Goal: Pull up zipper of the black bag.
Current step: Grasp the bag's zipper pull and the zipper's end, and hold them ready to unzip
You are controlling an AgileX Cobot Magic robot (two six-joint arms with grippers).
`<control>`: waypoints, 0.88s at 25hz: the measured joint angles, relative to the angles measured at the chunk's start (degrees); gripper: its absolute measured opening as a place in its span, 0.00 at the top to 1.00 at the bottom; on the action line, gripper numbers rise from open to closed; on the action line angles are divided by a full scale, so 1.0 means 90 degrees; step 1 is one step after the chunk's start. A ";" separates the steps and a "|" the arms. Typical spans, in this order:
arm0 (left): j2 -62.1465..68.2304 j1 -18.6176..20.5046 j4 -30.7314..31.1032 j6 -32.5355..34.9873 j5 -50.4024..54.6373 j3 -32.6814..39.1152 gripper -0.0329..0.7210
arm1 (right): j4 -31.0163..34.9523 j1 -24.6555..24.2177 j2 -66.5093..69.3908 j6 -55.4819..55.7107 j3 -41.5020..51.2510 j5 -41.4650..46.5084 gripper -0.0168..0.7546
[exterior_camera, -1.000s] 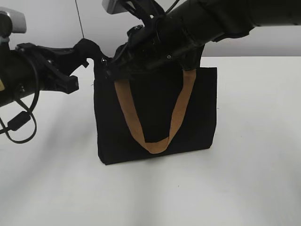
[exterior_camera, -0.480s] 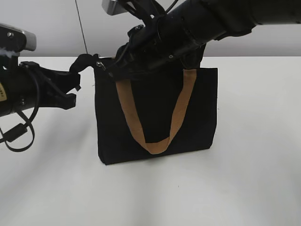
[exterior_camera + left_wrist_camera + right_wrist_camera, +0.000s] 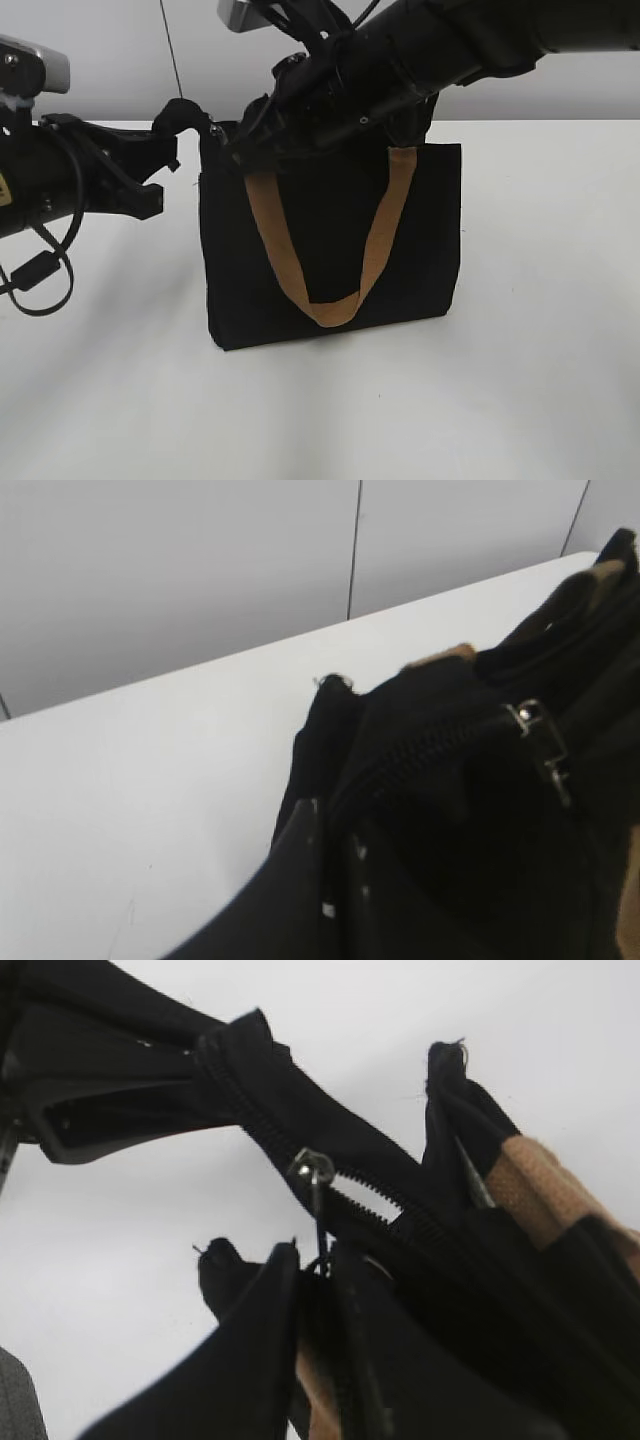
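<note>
The black bag (image 3: 330,230) stands upright on the white table, its tan handle (image 3: 375,240) hanging down the front. My left gripper (image 3: 170,135) is shut on the black fabric end of the bag's top left corner; the left wrist view shows its jaws (image 3: 335,830) pinching that fabric. The silver zipper slider (image 3: 530,725) sits on the zip track near that corner. My right gripper (image 3: 235,150) reaches across to the bag's top left. In the right wrist view its jaws (image 3: 315,1270) are slightly open around the pull tab hanging from the zipper slider (image 3: 312,1168).
The white table (image 3: 540,350) stretches around the bag on all sides. A grey wall (image 3: 120,50) stands behind the table. A black cable loop (image 3: 40,280) hangs under my left arm.
My left gripper dipped lower with the bag's corner, then rose a little again. My right gripper has stayed at the bag's top left, with the slider close to the corner.
</note>
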 joint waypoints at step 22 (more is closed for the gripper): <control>0.0000 0.0000 0.0192 -0.0097 -0.0462 0.0000 0.97 | 0.0542 0.0000 0.0000 0.0000 0.0000 -0.0248 0.94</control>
